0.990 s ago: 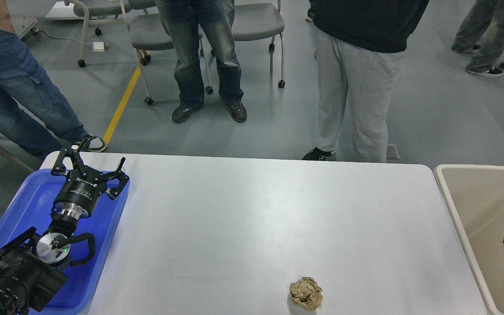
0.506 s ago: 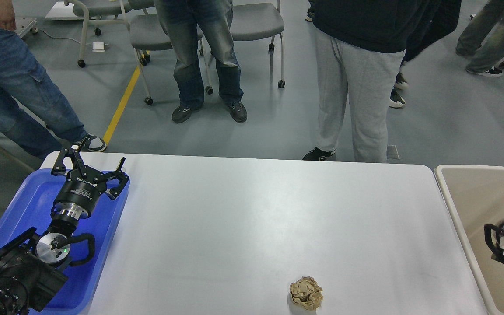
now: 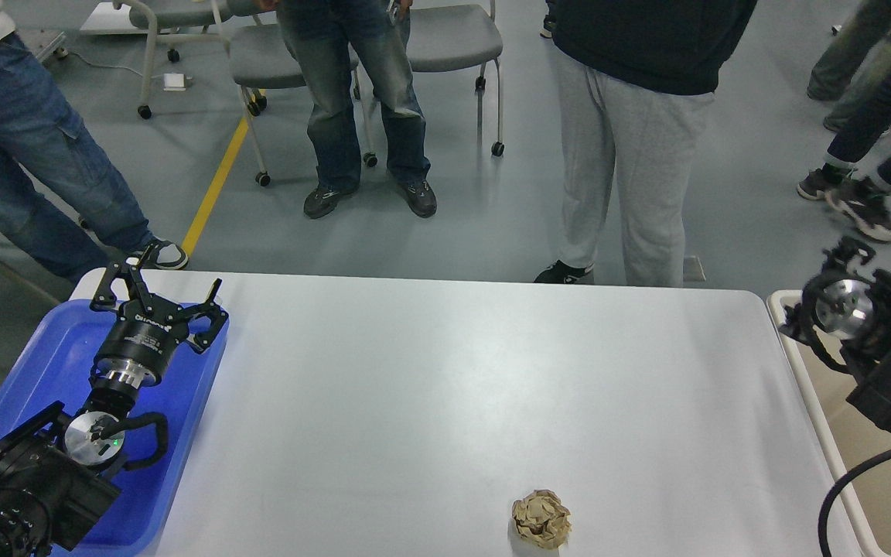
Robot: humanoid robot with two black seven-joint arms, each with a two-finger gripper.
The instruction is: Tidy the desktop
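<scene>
Jaws of my left gripper (image 3: 158, 288) are gaping over the blue plastic tray (image 3: 47, 363); right gripper (image 3: 848, 251) unreadable. Crumpled tan paper ball (image 3: 541, 518) is sitting on the wide white tabletop (image 3: 445, 387), near edge.

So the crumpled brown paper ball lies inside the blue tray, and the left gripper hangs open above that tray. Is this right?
Not quite. The head view shows the crumpled brown paper ball lying on the white desktop, near its front edge, well apart from the blue tray. The rest holds: the left gripper hangs open above that tray.
</scene>
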